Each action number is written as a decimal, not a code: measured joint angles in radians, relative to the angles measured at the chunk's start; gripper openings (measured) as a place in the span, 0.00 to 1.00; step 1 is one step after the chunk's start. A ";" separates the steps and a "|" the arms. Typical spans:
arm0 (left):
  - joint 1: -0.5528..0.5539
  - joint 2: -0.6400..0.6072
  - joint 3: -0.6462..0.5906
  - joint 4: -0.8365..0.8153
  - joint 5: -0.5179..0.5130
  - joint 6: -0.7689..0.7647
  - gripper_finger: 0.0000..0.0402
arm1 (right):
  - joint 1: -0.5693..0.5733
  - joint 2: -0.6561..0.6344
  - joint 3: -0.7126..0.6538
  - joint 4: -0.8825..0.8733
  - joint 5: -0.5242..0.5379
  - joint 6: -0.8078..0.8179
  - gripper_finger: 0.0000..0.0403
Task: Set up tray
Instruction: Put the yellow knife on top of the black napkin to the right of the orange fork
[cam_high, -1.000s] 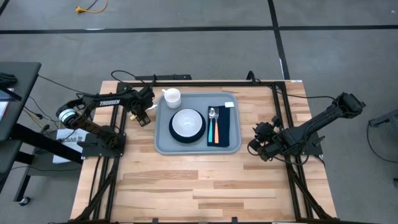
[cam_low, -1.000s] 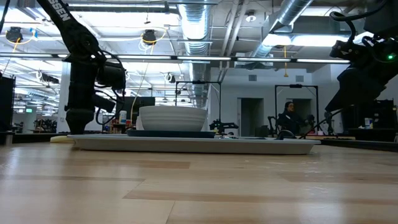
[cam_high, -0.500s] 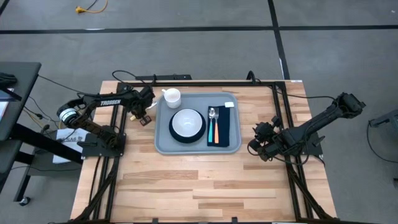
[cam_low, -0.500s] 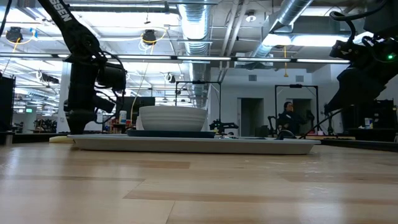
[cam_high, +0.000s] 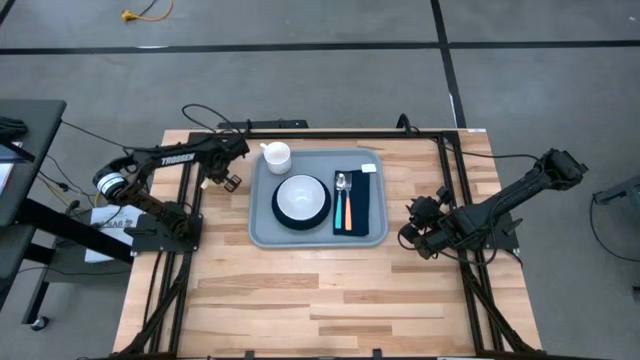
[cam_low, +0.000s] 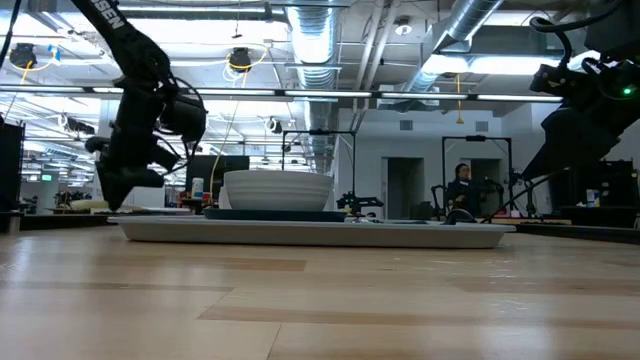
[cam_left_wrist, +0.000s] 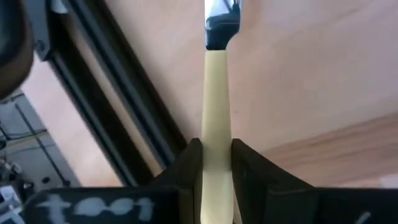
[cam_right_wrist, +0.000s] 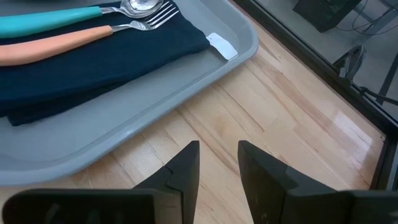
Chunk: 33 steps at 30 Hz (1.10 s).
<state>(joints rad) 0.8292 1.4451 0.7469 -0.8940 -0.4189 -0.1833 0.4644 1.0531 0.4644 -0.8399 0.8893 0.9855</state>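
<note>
Tray (cam_high: 262, 232), light grey-blue and rectangular, lies on the far half of the table (cam_high: 330, 300) between the two arms, its long sides running from left to right. It carries a white bowl (cam_high: 301, 193) on a dark plate at its middle, a white cup (cam_high: 276, 155) at its far left corner, and a navy cloth (cam_high: 356, 212) along its right side with a spoon (cam_high: 341, 183), a teal handle and an orange handle (cam_right_wrist: 43, 48) laid lengthwise on it. The left pincer (cam_left_wrist: 216, 155) is just off the tray's far left corner, beside the cup, and is clenched on a cream-handled utensil (cam_left_wrist: 216, 99) with a metal end, probably a knife; the handle runs straight out between the fingers. From there the tray lies to the robot's right, so the left arm is the nearer one, and the likely need is to bring that handle parallel to the cutlery on the cloth. The right pincer (cam_right_wrist: 217, 163) waits low beside the tray's right rim, fingers slightly parted, grasping nothing.
</note>
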 joint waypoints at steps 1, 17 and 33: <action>0.000 0.000 0.012 -0.023 -0.001 -0.011 0.11 | 0.000 0.000 0.000 0.000 0.000 0.000 0.25; -0.062 -0.006 0.272 -0.323 -0.221 -0.116 0.12 | 0.000 0.000 0.000 0.011 0.000 0.000 0.25; -0.444 -0.125 0.443 -0.226 -0.492 -0.173 0.12 | -0.002 0.000 0.000 0.257 0.002 -0.005 0.25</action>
<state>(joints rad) 0.3850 1.3205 1.1900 -1.1201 -0.9112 -0.3559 0.4622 1.0531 0.4644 -0.5833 0.8917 0.9809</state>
